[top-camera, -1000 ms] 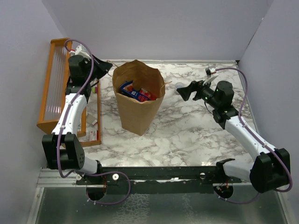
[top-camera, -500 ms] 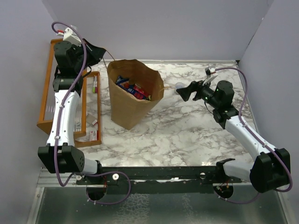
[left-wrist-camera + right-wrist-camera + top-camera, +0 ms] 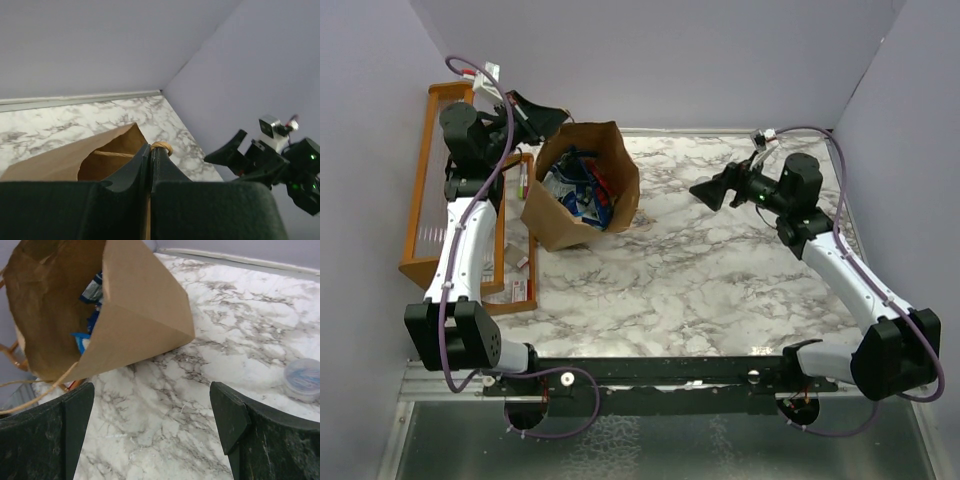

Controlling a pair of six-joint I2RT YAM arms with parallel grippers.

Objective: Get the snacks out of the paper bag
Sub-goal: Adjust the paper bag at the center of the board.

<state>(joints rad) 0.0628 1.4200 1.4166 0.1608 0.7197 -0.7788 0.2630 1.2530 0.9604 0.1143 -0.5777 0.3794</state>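
Note:
The brown paper bag (image 3: 552,222) leans to the left on the marble table, mouth open and tipped toward the front. Several blue and red snacks (image 3: 576,185) lie inside it. My left gripper (image 3: 548,117) is above the bag's far left rim, shut on the bag's thin twisted handle (image 3: 163,146); the bag's rim (image 3: 75,155) shows just beyond the gripper (image 3: 151,150). My right gripper (image 3: 710,190) is open and empty, to the right of the bag and apart from it. In the right wrist view the bag (image 3: 140,320) is ahead of the gripper (image 3: 152,412), with blue snacks (image 3: 92,290) showing inside.
An orange wooden rack (image 3: 432,190) stands along the left wall, next to the bag. A small clear round cup (image 3: 302,379) sits on the table to the right of the bag. Purple walls close in the back and sides.
My left gripper has swung up and toward the back wall over the bag's rim, holding the handle. The bag has slid left and tipped toward the front. My right gripper has moved slightly back.

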